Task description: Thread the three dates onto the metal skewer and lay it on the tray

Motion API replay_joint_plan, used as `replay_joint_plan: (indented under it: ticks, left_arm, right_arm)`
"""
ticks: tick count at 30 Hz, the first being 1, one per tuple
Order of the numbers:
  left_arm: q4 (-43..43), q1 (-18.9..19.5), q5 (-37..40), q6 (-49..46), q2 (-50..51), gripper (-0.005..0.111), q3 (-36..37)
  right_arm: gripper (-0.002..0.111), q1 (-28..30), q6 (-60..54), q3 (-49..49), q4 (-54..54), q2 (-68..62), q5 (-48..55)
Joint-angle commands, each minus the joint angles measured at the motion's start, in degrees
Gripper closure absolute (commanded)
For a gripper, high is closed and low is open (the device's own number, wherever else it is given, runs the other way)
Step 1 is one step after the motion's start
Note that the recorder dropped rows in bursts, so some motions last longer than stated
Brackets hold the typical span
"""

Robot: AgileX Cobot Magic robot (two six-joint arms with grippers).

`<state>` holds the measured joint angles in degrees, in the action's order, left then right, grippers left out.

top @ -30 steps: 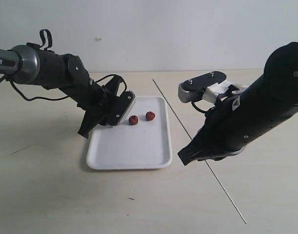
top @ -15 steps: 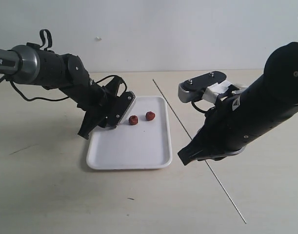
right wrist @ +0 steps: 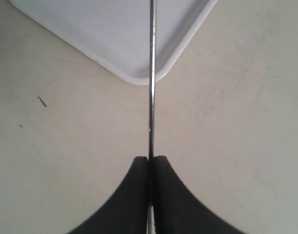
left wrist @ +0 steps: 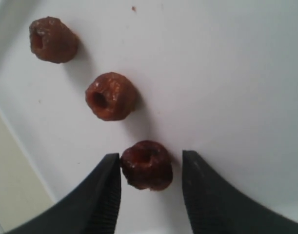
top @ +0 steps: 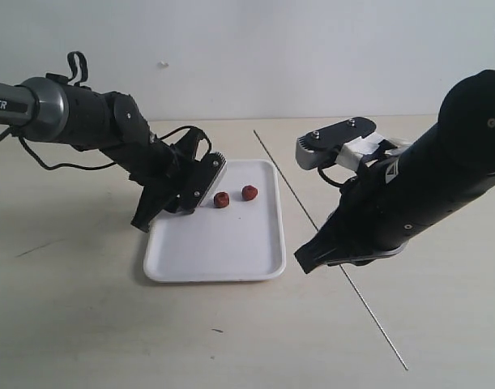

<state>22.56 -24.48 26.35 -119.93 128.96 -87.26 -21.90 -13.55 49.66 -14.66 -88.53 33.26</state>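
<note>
Reddish-brown dates, three of them, lie in a loose row on the white tray. None is on the metal skewer yet.

Left gripper: low over the tray, fingers either side of the nearest date. One finger sits at that date's edge and a clear gap shows at the other, so we read it as straddled, not yet squeezed.

Right gripper: clenched on the skewer, with the rod running out between the closed fingers. It is held just beside the tray's right edge, its far tip passing over a corner in the wrist view.

Change over the last second: very little. From outside, the left arm has shifted only a hair. The two dates visible there have not moved; the third is hidden behind the gripper. The skewer's free end has drifted slightly.

Our reading: the left arm has settled into alignment on the first date and the closing squeeze is what remains. Threading has not begun, and all three dates are still to do.
</note>
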Motion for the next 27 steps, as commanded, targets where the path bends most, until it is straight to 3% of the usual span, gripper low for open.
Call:
replay_joint_plan:
  ticks: [1,9,14,27]
  left_arm:
    - [0.5,-0.3,-0.7,0.6,1.1,0.065,-0.2]
    - [0.5,-0.3,-0.9,0.6,1.6,0.067,-0.2]
    - [0.5,-0.3,-1.5,1.8,1.6,0.082,-0.2]
    - [0.5,-0.3,-5.3,1.9,0.3,0.083,-0.2]
  right_arm:
    - [0.108,-0.1,0.1,-0.2,0.1,0.6,-0.8]
    - [0.108,-0.1,0.1,-0.2,0.1,0.6,-0.8]
    - [0.108,-0.1,0.1,-0.2,0.1,0.6,-0.8]
    - [0.108,-0.1,0.1,-0.2,0.1,0.6,-1.4]
